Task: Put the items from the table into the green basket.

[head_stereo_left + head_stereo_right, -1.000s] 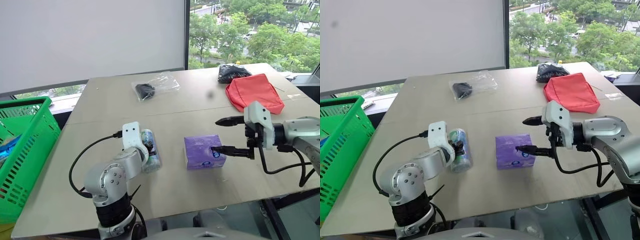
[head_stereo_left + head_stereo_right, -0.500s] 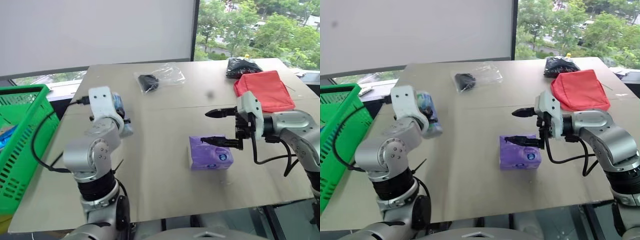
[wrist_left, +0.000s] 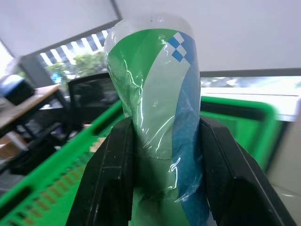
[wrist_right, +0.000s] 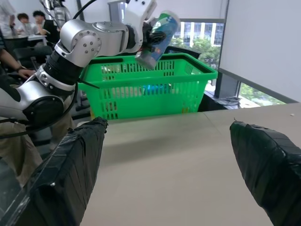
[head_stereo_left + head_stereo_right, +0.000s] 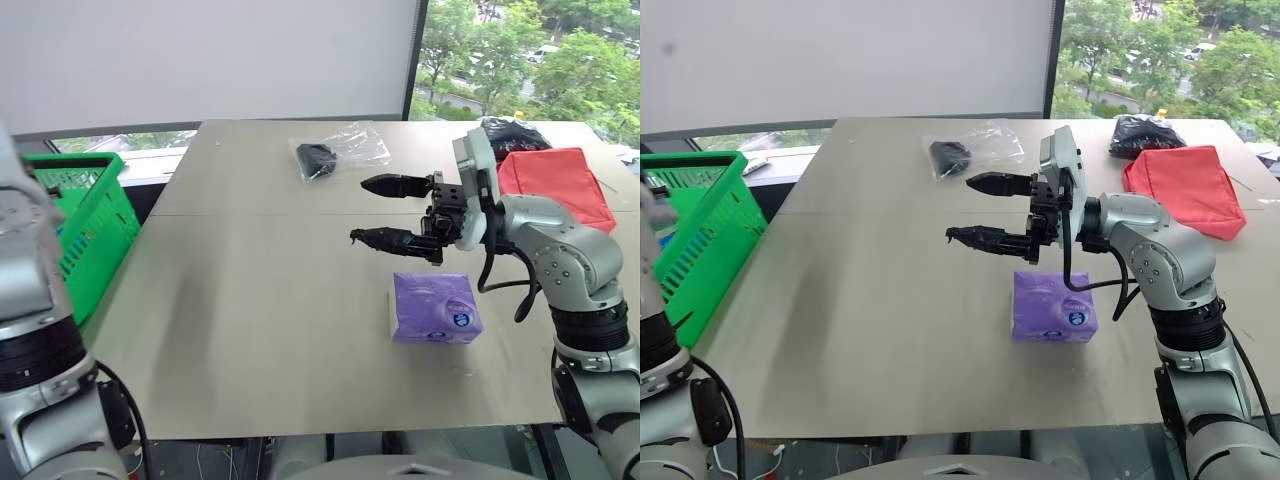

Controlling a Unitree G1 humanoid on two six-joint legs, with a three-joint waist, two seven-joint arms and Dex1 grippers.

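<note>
My left gripper (image 4: 151, 36) is shut on the green-and-white can (image 3: 157, 108), which has blue marks. It holds the can tilted in the air, above the rim of the green basket (image 4: 146, 94) as the right wrist view shows it. The basket (image 5: 90, 225) stands off the table's left edge. A purple tissue pack (image 5: 435, 308) with a white label lies on the beige table (image 5: 250, 300). My right gripper (image 5: 362, 210) hovers open above the table, just up and left of the pack, pointing left with nothing between its fingers (image 4: 70, 179).
At the table's far side lie a clear plastic bag with a black item (image 5: 335, 155), a red pouch (image 5: 555, 185) and a black bag (image 5: 505, 130). People (image 4: 19, 28) sit beyond the basket. A dark office chair (image 3: 89, 99) stands behind it.
My left arm lifted the can off the table and swung it up and left to the basket. The right gripper rose and moved left off the tissue pack, still open. The camera also turned.
</note>
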